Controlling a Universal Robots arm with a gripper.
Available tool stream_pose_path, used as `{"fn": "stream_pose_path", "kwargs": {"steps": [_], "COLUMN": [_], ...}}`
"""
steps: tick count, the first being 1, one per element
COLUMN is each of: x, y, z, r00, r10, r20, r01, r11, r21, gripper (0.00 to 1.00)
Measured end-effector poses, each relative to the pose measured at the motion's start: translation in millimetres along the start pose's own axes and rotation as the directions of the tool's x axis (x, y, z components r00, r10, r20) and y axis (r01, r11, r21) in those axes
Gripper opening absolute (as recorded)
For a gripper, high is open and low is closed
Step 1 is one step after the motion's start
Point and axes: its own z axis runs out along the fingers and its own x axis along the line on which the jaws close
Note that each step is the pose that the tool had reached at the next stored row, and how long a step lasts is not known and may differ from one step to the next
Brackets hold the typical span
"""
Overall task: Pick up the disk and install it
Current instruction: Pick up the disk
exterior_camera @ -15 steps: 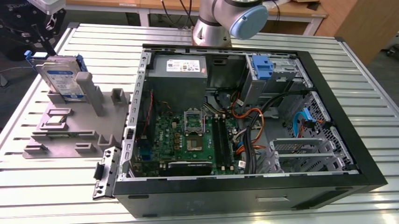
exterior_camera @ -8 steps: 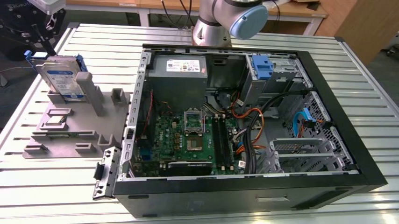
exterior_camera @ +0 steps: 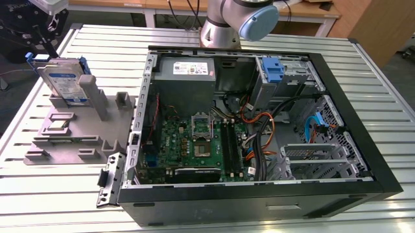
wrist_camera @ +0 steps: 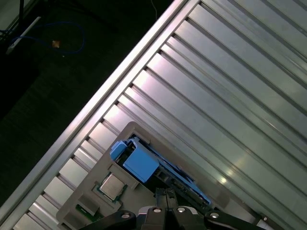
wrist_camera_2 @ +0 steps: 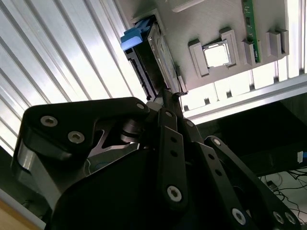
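The disk (exterior_camera: 65, 82) stands on edge in a slot of the grey fixture (exterior_camera: 71, 141) at the exterior view's left. Its blue-and-white label faces outward and a blue carrier frames it. Both wrist views look down on its thin edge: the disk (wrist_camera_2: 148, 57) beside the fixture plate, and the disk (wrist_camera: 139, 163) with its blue carrier end uppermost. My gripper (exterior_camera: 44, 51) hangs just above the disk's top edge. Its black linkages converge to a narrow tip, so the gripper (wrist_camera_2: 165, 96) (wrist_camera: 164, 192) is shut, with nothing seen between its fingers.
The open computer case (exterior_camera: 259, 121) lies at centre and right, with a grey power supply (exterior_camera: 188, 68), a motherboard, cables and a blue bracket (exterior_camera: 272, 70) at a rear bay. A square chip (exterior_camera: 57, 125) sits on the fixture. The arm's base (exterior_camera: 227, 24) stands behind the case.
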Motion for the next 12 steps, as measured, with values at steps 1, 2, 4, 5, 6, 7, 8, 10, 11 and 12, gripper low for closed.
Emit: {"fn": "stream_pose_path", "kwargs": {"steps": [1,2,4,5,6,7,8,10,11,12], "x": [0.0,0.0,0.0,0.0,0.0,0.0,0.0,0.0,0.0,0.0], "y": [0.0,0.0,0.0,0.0,0.0,0.0,0.0,0.0,0.0,0.0], "z": [0.0,0.0,0.0,0.0,0.0,0.1,0.1,0.2,0.2,0.3], "r00": [1.0,1.0,1.0,1.0,1.0,1.0,1.0,0.9995,0.9988,0.9977], "r10": [0.0,0.0,0.0,0.0,-0.001,-0.003,-0.009,-0.033,-0.049,-0.067], "r20": [0.0001,0.0,0.0,0.0,-0.0001,-0.0001,-0.0004,-0.0015,-0.0023,-0.0031], "r01": [0.0,0.0,0.0,0.0,0.001,0.003,0.009,0.033,0.049,0.067], "r11": [1.0,1.0,1.0,1.0,1.0,1.0,1.0,0.9995,0.9988,0.9978], "r21": [0.0,0.0,0.0,0.0,0.0,0.0,-0.0002,-0.0008,-0.0013,-0.0018], "gripper": [0.1,0.1,0.1,0.1,0.1,0.1,0.1,0.1,0.1,0.1]}}
